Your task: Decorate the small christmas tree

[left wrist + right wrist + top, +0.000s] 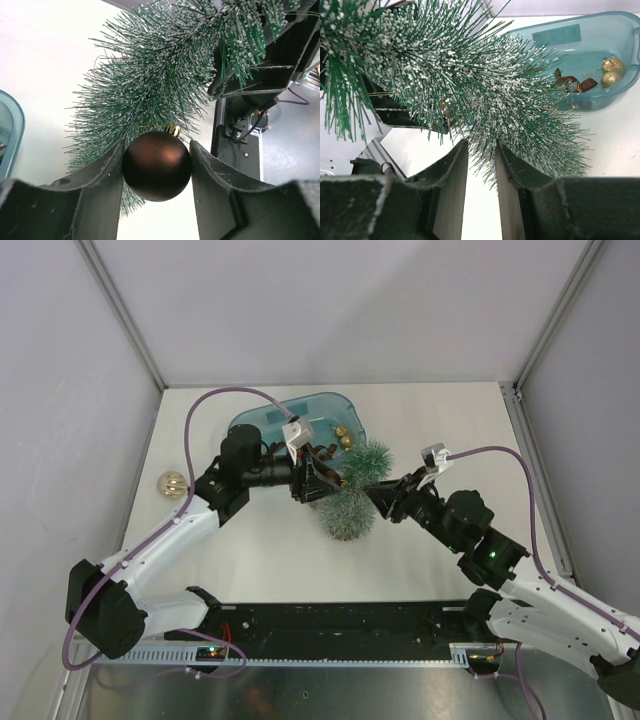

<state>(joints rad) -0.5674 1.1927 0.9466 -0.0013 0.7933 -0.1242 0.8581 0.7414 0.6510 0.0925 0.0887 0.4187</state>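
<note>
Tub (pixel 255 420) holds two gold balls (pixel 612 65); left tool (pixel 156 162) grips one brown bauble (pixel 156 175).

1. Bright, even overhead light; the white bench (pixel 420 420) is nearly washed out, shadows soft.
2. A dull highlight sits on the brown bauble (pixel 157 166).
3. Wrist views: nearest jaws look slightly soft.

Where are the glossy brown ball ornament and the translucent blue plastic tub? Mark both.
glossy brown ball ornament (pixel 157 172): left wrist view, front centre.
translucent blue plastic tub (pixel 600 35): right wrist view, inner wall.
</note>
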